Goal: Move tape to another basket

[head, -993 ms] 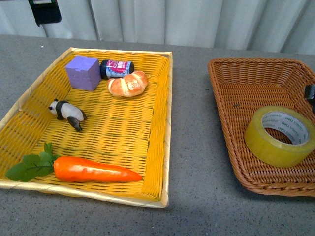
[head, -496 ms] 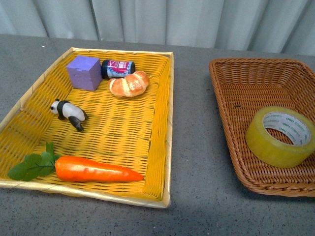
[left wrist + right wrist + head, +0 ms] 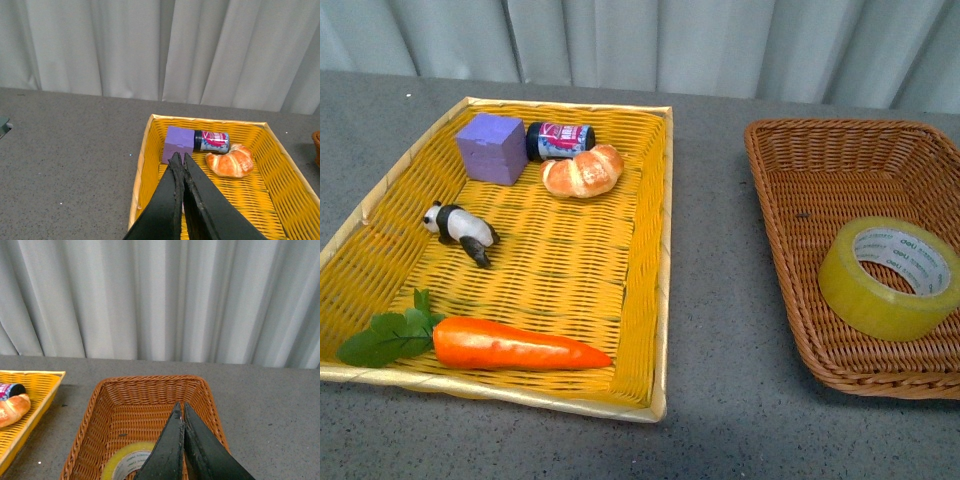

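Tape (image 3: 888, 277): lies flat, core up, in the basket (image 3: 790, 190), at 7 o'clock of its floor, toward the near-left wall.

Tray (image 3: 650, 300): yellow, well apart to the left; holds cube (image 3: 490, 147), jar (image 3: 559, 139), croissant (image 3: 582, 170), panda (image 3: 459, 229), carrot (image 3: 518, 346).

Left gripper (image 3: 180, 162): jaws together, empty, above the tray with the cube at its 12 o'clock.

Right gripper (image 3: 179, 412): jaws together, empty, above the basket.

Step, judged: the tape appears to sit in its goal basket; both arms hang clear. Best practice: stay high, avoid brushing the flared rim, leave the roll undisturbed.
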Available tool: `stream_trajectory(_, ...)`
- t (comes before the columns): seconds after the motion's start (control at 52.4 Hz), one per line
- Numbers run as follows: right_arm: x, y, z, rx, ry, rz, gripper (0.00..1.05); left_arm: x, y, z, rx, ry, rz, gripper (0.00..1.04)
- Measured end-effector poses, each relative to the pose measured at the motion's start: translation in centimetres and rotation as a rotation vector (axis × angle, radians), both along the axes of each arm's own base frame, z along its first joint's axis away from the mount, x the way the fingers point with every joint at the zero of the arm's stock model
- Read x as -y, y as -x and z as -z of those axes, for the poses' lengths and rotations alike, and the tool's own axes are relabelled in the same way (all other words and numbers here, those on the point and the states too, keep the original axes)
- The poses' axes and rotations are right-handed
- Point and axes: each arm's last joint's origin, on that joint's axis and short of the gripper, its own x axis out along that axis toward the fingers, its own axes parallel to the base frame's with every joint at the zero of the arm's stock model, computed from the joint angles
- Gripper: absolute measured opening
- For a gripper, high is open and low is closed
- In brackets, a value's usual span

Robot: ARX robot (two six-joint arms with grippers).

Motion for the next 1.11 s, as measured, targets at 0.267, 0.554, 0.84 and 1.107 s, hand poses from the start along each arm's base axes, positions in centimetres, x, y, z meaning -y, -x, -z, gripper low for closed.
stream_trajectory(0.267, 0.0, 2.1, 0.0, -0.003, 0.000, 0.000, 0.01, 0.0, 2.1, -0.1, 0.000, 0.000, 0.002, 0.04)
stream_trajectory(0.554, 0.0, 3.5, -0.2, 0.006, 0.000, -0.001, 0.01, 0.0, 3.6, -0.6, 0.017, 0.000, 0.001, 0.04)
stream_trajectory(0.84, 0.0, 4.5, -0.5, 0.017, 0.000, -0.001, 0.01, 0.0, 4.7, -1.0, 0.030, 0.000, 0.001, 0.04)
stream_trajectory(1.107, 0.0, 5.4, -0.6, 0.022, 0.000, -0.002, 0.01, 0.0, 5.6, -1.2, 0.035, 0.000, 0.001, 0.04)
